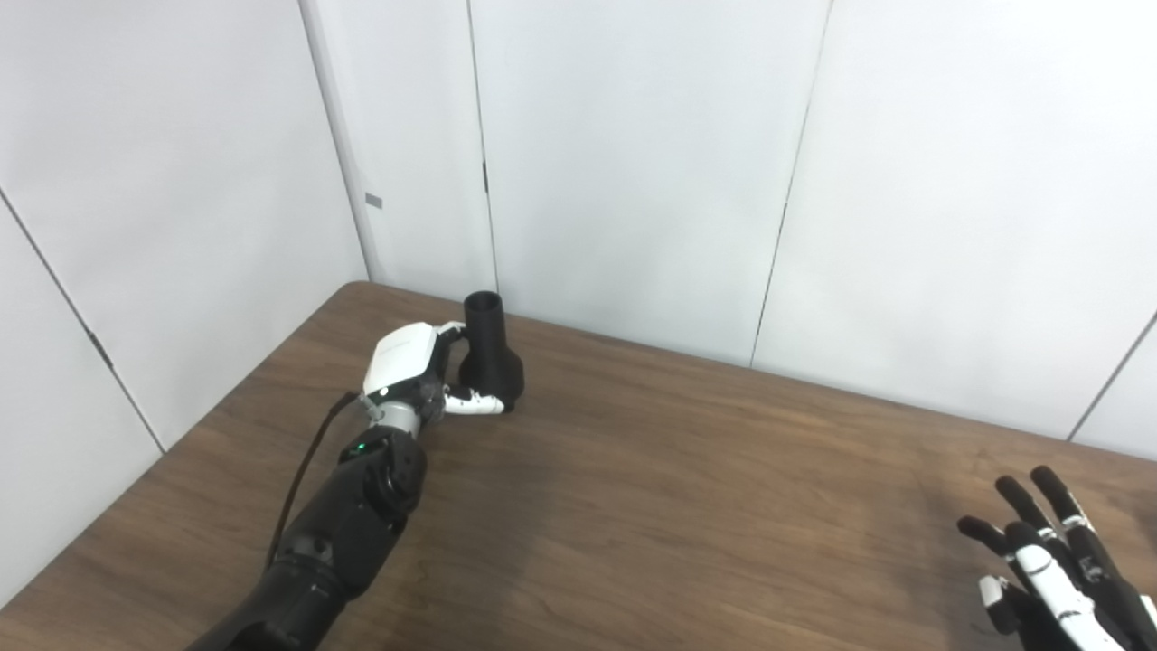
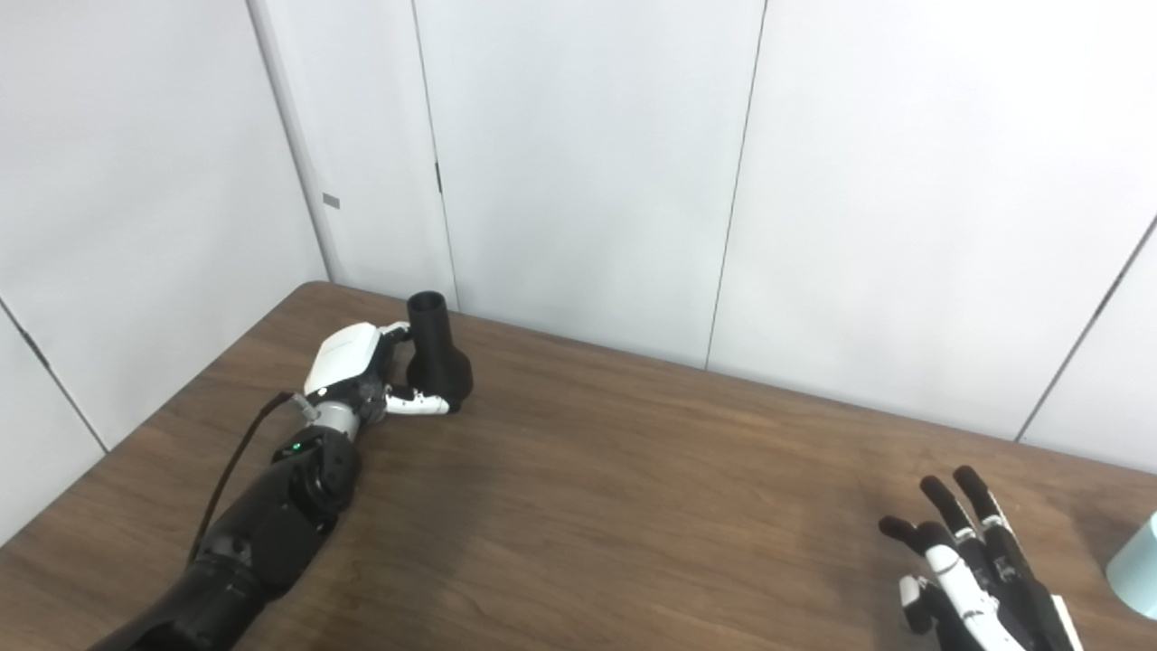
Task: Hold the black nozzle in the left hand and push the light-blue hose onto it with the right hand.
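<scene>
- Left hand (image 1: 411, 366), fingers wrapped round the black nozzle (image 1: 489, 353), which stands upright at the counter's (image 1: 651, 488) far left corner; it looks rigid, light plastic, best held at its bulbous base.
- Far right of the nozzle, right hand (image 2: 972, 574) empty, fingers spread.
- Light-blue hose (image 2: 1137, 565) just beyond, likely flexible.

right hand (image 1: 1053, 565): wrist cut off below | light-blue hose (image 2: 1137, 565): only a sliver (right edge) | left hand (image 1: 411, 371): fingers behind black nozzle (image 1: 489, 354)

Matt black nozzle (image 1: 489, 357), probably plastic; wood-grain table (image 1: 651, 488) with a dull sheen; glossy white-shelled left hand (image 1: 411, 366).
</scene>
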{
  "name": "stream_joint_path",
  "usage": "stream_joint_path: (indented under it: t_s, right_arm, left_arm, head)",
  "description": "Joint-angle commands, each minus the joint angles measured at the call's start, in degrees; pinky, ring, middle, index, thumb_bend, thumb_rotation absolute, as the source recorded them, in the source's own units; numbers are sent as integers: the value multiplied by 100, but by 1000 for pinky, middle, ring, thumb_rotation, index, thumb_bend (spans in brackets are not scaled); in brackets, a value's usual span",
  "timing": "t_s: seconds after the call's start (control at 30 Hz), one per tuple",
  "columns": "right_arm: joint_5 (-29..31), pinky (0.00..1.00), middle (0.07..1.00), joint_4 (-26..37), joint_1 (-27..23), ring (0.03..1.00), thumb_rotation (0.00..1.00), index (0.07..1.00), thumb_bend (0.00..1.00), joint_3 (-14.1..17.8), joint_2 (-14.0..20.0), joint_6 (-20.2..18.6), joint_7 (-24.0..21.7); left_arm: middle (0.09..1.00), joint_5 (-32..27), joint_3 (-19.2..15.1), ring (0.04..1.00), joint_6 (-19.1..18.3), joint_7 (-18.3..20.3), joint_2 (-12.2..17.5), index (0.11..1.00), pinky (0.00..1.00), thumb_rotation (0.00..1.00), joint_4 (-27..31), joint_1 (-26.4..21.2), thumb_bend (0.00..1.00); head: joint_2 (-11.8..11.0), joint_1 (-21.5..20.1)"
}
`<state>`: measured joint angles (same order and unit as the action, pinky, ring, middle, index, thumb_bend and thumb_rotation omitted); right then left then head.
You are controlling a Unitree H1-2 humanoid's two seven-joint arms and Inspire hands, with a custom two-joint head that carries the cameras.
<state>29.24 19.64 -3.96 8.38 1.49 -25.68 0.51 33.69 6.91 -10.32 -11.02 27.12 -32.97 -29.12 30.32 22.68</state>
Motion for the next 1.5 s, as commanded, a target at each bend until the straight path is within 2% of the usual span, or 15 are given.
stream_joint_path:
  t_s: [0.0, 0.1, 0.17, 0.27, 0.33, 0.37, 0.4, 0.5, 0.73, 0.9, 1.0, 1.1, 1.23, 1.33, 1.47]
  right_arm:
    - [85, 0, 894, 157, -113, 612, 0, 910, 169, 21, -6, 79, -82]
    - [97, 0, 879, 135, -109, 598, 0, 903, 197, 20, 8, 109, -111]
    - [93, 0, 873, 118, -113, 590, 0, 896, 202, 26, 7, 115, -107]
    - [106, 0, 874, 103, -125, 603, 2, 890, 227, 39, 1, 96, -93]
    - [129, 0, 867, 102, -128, 607, 5, 888, 238, 55, -12, 81, -76]
    - [137, 0, 855, 116, -130, 609, 4, 882, 239, 61, -22, 56, -53]
    - [139, 0, 852, 127, -129, 610, 3, 879, 236, 61, -23, 46, -44]
    - [118, 161, 846, 144, -143, 602, 22, 878, 260, 56, -23, 25, -18]
    - [147, 215, 847, 157, -178, 586, 2, 873, 238, 84, -71, -46, 72]
    - [163, 254, 838, 146, -182, 571, 2, 865, 254, 95, -74, -50, 95]
    - [186, 238, 835, 86, -195, 558, 12, 863, 262, 103, -70, -5, 56]
    - [129, 257, 824, -19, -202, 549, 14, 835, 271, 95, -78, 66, 44]
    - [168, 315, 842, -307, -212, 580, 20, 851, 309, 115, -47, 277, -149]
    - [195, 316, 812, -604, -225, 544, 33, 828, 375, 137, -11, 534, -399]
    - [89, 326, 763, -990, -264, 518, 121, 779, 543, 127, 11, 989, -710]
  left_arm:
    - [846, -282, 175, 842, -33, 447, -295, 801, 720, 285, -390, 200, 885]
    - [832, -341, 168, 831, 72, 436, -350, 799, 719, 273, -485, 178, 886]
    - [779, -365, 186, 770, 196, 467, -359, 784, 683, 237, -541, 168, 870]
    - [651, -410, 215, 608, 441, 542, -363, 688, 552, 140, -671, 147, 822]
    - [588, -416, 264, 559, 570, 532, -375, 619, 545, 68, -781, 131, 804]
    - [514, -397, 304, 498, 658, 488, -381, 547, 489, 28, -846, 126, 640]
    - [484, -367, 348, 460, 743, 440, -389, 522, 446, 14, -910, 126, 584]
    - [426, -300, 471, 356, 912, 375, -395, 498, 320, 1, -1051, 122, 530]
    - [449, -244, 704, 395, 1005, 228, -374, 496, 341, 0, -1206, 135, 526]
    - [431, -194, 844, 368, 1139, 5, -367, 499, 306, 0, -1310, 168, 524]
    - [416, -105, 972, 380, 1231, -182, -385, 497, 336, 0, -1333, 209, 524]
    - [488, 108, 1239, 485, 1413, -338, -380, 481, 451, 0, -1294, 265, 524]
    - [465, 393, 1590, 476, 1841, -801, -467, 495, 414, 0, -1111, 394, 526]
    - [396, 655, 1922, 385, 2124, -1095, -522, 499, 296, 0, -944, 444, 519]
    - [388, 939, 2396, 366, 2473, -1310, -565, 500, 259, 0, -642, 431, 519]
  head:
    - [5, -2]
    - [21, -5]
    - [32, -14]
    - [45, -30]
    - [52, -37]
    - [52, -37]
    - [52, -37]
    - [75, -30]
    - [91, -37]
    - [101, -41]
    - [137, -138]
    - [166, -350]
    - [197, -711]
    - [221, -963]
    - [252, -1292]
